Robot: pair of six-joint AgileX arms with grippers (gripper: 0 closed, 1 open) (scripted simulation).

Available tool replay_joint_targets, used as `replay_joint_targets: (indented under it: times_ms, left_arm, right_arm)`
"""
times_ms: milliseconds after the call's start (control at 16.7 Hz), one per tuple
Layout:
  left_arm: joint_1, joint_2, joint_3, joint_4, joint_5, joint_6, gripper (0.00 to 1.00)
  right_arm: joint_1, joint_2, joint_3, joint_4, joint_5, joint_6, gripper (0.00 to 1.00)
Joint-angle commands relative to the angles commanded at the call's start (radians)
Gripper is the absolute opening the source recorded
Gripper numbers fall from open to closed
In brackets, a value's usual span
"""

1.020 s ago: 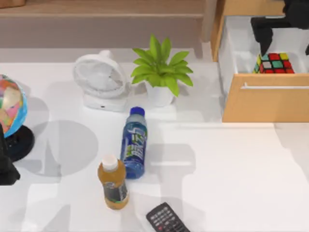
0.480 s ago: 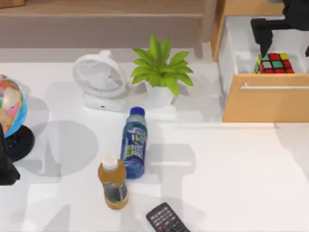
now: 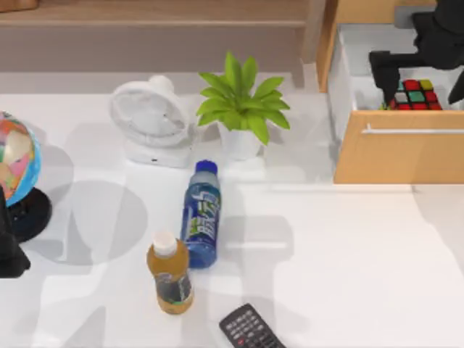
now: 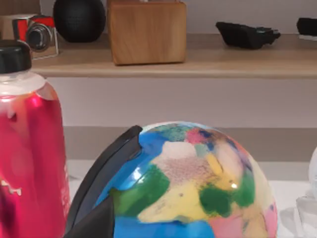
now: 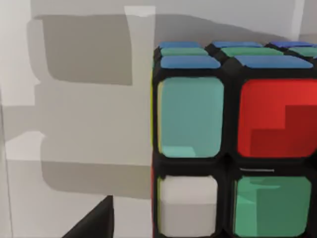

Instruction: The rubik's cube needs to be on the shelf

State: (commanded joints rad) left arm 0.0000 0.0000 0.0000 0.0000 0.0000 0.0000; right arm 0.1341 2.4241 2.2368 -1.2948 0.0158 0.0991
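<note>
The rubik's cube (image 3: 416, 95) lies inside the open white drawer (image 3: 349, 72) at the back right. My right gripper (image 3: 420, 78) hangs over it, open, with one finger on each side of the cube and not closed on it. In the right wrist view the cube (image 5: 233, 148) is very close, and a black fingertip (image 5: 94, 223) stands beside it, apart from it. The shelf (image 3: 159, 11) runs along the back as a light-brown ledge above a grey-brown panel. My left arm (image 3: 9, 250) is parked at the table's left edge.
A white fan (image 3: 148, 119), a potted plant (image 3: 243, 105), a blue bottle (image 3: 201, 214), an orange-drink bottle (image 3: 170, 272) and a remote (image 3: 250, 330) are on the table. A globe (image 3: 16, 163) stands at left. The shelf (image 4: 198, 57) carries a camera (image 4: 34, 32), a wooden box (image 4: 147, 30) and dark items.
My right gripper has shifted slightly left and down over the drawer, so its fingers now flank the cube. The cube and the left arm have not moved.
</note>
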Motion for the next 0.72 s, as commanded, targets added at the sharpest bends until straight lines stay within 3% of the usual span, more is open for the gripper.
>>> replay_joint_targets:
  times_ms: [420,720]
  left_arm:
    - [0.000,0.000,0.000,0.000,0.000,0.000,1.00]
    - [0.000,0.000,0.000,0.000,0.000,0.000,1.00]
  right_arm:
    - [-0.003,0.039,0.004,0.046,0.000,0.000,1.00]
    - [-0.003,0.039,0.004,0.046,0.000,0.000,0.62]
